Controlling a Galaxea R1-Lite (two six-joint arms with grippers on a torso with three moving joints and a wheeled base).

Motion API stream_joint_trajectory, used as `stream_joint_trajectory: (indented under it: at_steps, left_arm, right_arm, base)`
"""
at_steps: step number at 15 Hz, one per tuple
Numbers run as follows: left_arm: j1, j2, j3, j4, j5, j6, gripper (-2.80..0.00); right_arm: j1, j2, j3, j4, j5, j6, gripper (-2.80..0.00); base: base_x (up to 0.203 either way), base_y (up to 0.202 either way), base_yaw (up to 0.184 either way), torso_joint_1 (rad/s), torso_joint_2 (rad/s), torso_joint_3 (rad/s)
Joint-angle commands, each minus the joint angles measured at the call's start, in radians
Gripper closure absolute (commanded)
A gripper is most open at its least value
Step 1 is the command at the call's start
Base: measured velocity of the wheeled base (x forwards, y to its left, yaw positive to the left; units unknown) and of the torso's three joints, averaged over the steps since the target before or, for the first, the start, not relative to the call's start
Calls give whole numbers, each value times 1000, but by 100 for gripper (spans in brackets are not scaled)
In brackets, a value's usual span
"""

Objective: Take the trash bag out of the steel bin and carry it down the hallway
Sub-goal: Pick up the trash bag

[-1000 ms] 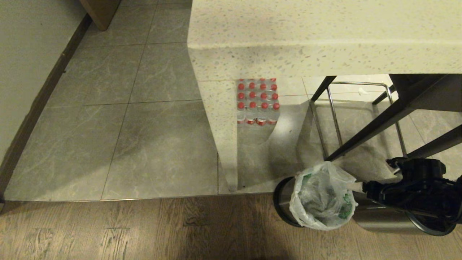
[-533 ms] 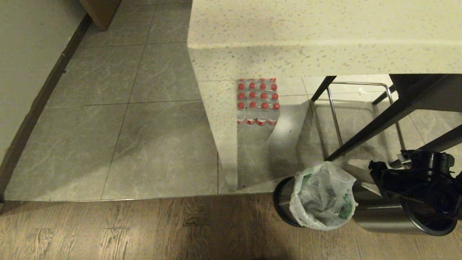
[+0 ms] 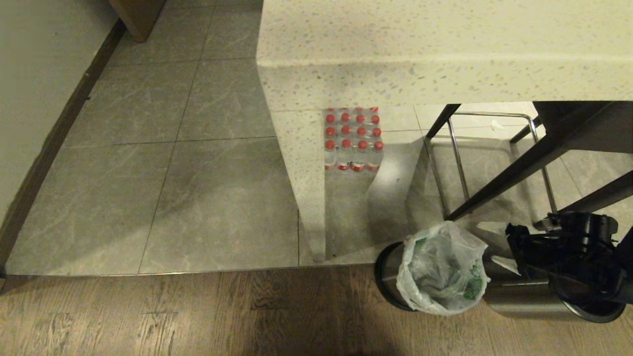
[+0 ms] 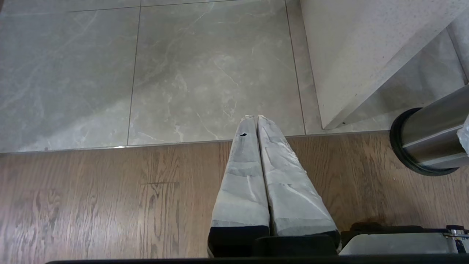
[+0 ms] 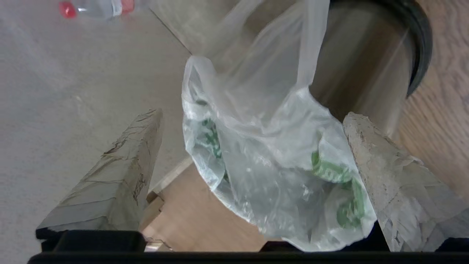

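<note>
The trash bag [image 3: 441,269], thin translucent white with green print, lines the steel bin [image 3: 388,269], which stands on the wooden floor at the lower right of the head view. My right gripper [image 3: 510,247] hovers just right of the bag, apart from it and open. In the right wrist view the bag [image 5: 271,161] lies between the widely spread taped fingers [image 5: 121,172] of that gripper [image 5: 253,113], with the bin [image 5: 362,69] behind. My left gripper [image 4: 253,118] is shut and empty over the wood floor, the bin [image 4: 428,139] off to one side. The hallway's grey tiles [image 3: 173,173] stretch away to the left.
A speckled stone counter [image 3: 420,49] stands behind the bin. Under it sit a pack of red-capped bottles [image 3: 353,138] and a chair's dark legs and metal frame [image 3: 494,163]. A second steel bin [image 3: 539,296] stands below my right gripper. A wall with dark baseboard [image 3: 44,148] runs along the left.
My right gripper has drawn back to the right, away from the bag's edge, and its wrist has rolled. The bag and bin have stayed in place.
</note>
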Motion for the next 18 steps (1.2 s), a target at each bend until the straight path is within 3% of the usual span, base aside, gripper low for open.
stream_joint_trajectory:
  at_steps: [1,6,18]
  left_arm:
    - [0,0,0,0,0,0,0]
    - [0,0,0,0,0,0,0]
    - [0,0,0,0,0,0,0]
  right_arm:
    - [1,27,-15,-17,3,4,-280]
    - [10,66,-54,-136,-9,-26,-280]
    - [85,126,-78,-137,-2,-38,-280]
  base:
    - [0,0,0,0,0,0]
    - [0,0,0,0,0,0]
    - [0,0,0,0,0,0]
